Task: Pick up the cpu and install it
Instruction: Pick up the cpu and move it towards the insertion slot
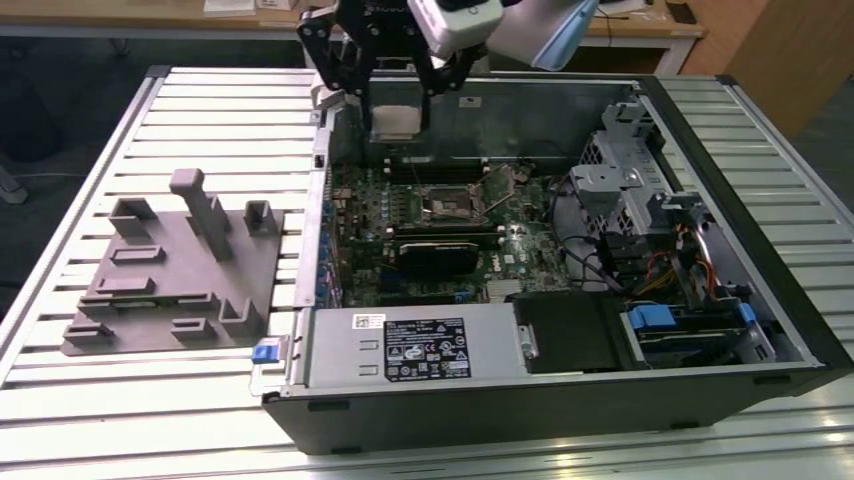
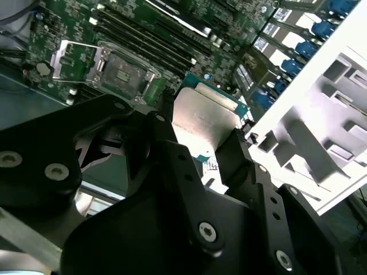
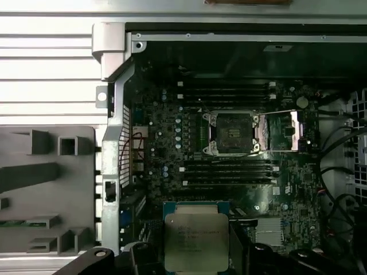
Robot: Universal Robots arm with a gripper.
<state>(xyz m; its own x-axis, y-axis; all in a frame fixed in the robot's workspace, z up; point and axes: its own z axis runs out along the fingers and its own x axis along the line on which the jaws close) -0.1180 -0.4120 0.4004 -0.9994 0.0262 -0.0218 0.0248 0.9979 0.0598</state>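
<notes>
My gripper [image 1: 396, 112] is shut on the cpu [image 1: 398, 123], a flat square chip with a pale silvery top. It holds the chip in the air above the back part of the open computer case [image 1: 747, 330]. In both wrist views the cpu [image 2: 203, 121] [image 3: 196, 243] sits between the black fingers [image 2: 172, 166], one on each side edge. The motherboard socket [image 1: 447, 203] [image 3: 232, 133] [image 2: 123, 69] lies open and bare, with its metal load plate [image 3: 284, 130] swung aside. The chip hangs well apart from the socket.
A grey plastic fixture [image 1: 180, 270] with upright blocks lies on the slatted table [image 1: 80, 420] at the exterior view's left of the case. Inside the case are memory slots [image 3: 229, 170], a power supply [image 1: 414, 345], a drive cage [image 1: 627, 170] and cables [image 1: 661, 270].
</notes>
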